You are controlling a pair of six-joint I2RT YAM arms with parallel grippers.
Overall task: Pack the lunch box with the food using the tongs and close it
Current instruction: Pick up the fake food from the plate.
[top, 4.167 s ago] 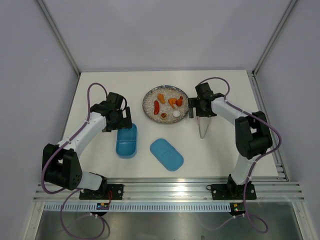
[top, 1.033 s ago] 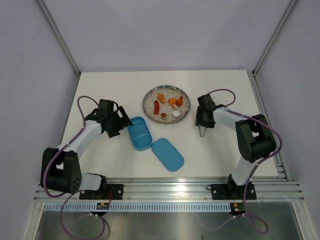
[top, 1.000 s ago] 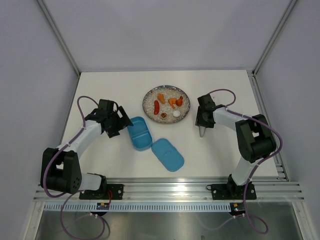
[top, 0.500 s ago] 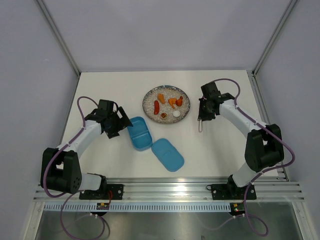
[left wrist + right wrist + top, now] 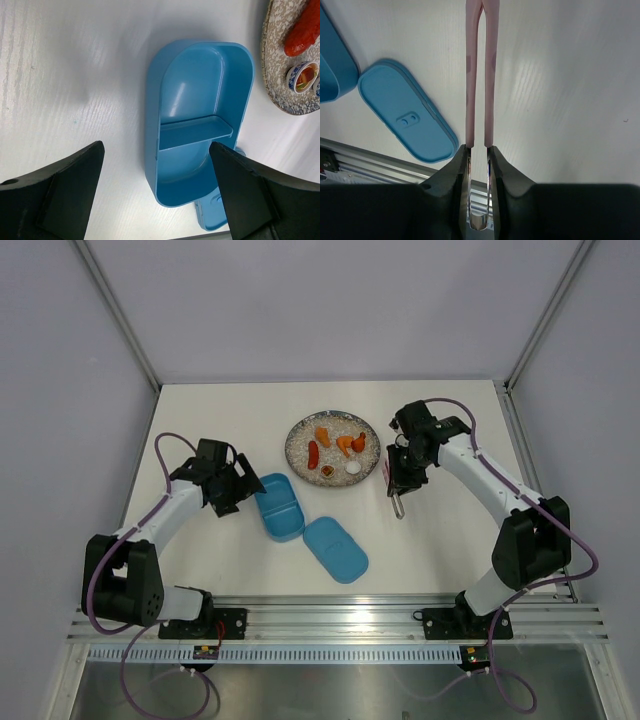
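Note:
The blue lunch box [image 5: 279, 505] lies open on the table, its divider [image 5: 195, 132] bare and both compartments empty. Its flat lid [image 5: 335, 549] lies just to the front right of it. The food sits on the speckled plate [image 5: 298, 440]: orange chunks [image 5: 345, 445], a red sausage [image 5: 313, 453] and a white ball [image 5: 353, 468]. My right gripper [image 5: 398, 483] is right of the plate, shut on the pink tongs [image 5: 490, 75], whose two arms run almost parallel. My left gripper [image 5: 156, 150] stands open just left of the box.
A tiny patterned cup [image 5: 302, 77] with a dark-red bit sits on the plate's near rim. The lid [image 5: 407, 117] lies left of the tongs in the right wrist view. White walls and metal posts enclose the table; a rail runs along the near edge.
My right gripper has closed on the tongs, raised them off the table and shifted a little left, next to the plate. The left arm has shifted, and the box has moved right and turned, up against the lid.

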